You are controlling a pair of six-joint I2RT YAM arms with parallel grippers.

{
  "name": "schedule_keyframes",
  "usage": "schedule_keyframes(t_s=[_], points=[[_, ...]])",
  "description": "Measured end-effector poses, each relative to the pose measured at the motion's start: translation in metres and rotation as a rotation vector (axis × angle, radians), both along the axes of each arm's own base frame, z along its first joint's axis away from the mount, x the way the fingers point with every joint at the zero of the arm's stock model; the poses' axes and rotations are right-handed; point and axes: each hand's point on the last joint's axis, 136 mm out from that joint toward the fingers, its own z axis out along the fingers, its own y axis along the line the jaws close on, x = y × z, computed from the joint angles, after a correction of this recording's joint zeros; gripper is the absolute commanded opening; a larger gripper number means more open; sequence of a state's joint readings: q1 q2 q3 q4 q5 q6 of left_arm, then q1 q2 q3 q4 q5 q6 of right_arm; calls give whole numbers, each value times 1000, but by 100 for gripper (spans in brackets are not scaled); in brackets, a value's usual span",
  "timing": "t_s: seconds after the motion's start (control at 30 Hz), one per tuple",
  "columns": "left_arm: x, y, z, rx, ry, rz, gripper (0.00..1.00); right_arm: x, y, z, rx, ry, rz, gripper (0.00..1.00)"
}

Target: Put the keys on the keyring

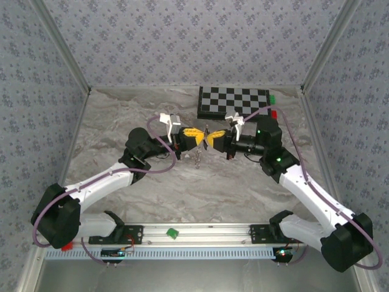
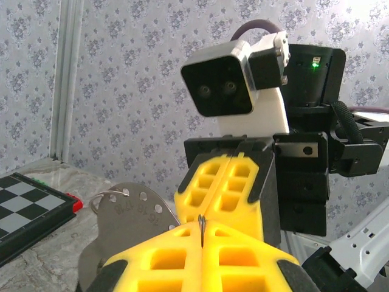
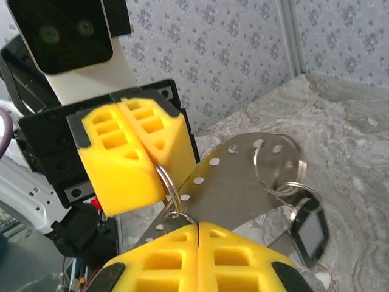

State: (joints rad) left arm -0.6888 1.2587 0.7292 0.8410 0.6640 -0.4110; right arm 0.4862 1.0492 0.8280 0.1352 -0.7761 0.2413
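Note:
Both grippers meet tip to tip above the table's middle. My left gripper (image 1: 199, 136) (image 2: 201, 234) is shut on the keyring (image 3: 168, 181), a double silver loop whose thin edge (image 2: 201, 222) stands between its yellow fingers (image 3: 130, 152). My right gripper (image 1: 210, 139) (image 3: 198, 226) is shut, its tips close to the ring. A perforated steel tag (image 3: 240, 182) (image 2: 130, 213) hangs behind them, carrying another ring (image 3: 276, 159) and a dark-headed key (image 3: 307, 235). The bunch (image 1: 197, 157) dangles below the grippers.
A folded chessboard (image 1: 234, 102) (image 2: 24, 207) lies at the back of the marble table, with a green block (image 1: 273, 97) and a red block (image 1: 275, 113) at its right edge. Another green block (image 1: 172, 232) sits on the front rail. Patterned walls enclose three sides.

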Motion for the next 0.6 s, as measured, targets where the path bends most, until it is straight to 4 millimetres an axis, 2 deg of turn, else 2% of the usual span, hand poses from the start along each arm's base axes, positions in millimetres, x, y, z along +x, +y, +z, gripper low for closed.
schedule_keyframes(t_s=[0.2,0.23,0.3,0.43,0.6], points=[[-2,-1,0,-1,1,-6,0,-3,6,-10,-33,17,24,0],[-2,-1,0,-1,1,-6,0,-4,6,-10,-35,15,25,2],[-2,-1,0,-1,1,-6,0,-3,6,-10,-38,13,18,18],[-1,-1,1,-2,1,-2,0,1,4,-12,-49,0,-7,34],[0,-1,1,-4,7,2,0,2,-6,-3,-43,-45,-73,41]])
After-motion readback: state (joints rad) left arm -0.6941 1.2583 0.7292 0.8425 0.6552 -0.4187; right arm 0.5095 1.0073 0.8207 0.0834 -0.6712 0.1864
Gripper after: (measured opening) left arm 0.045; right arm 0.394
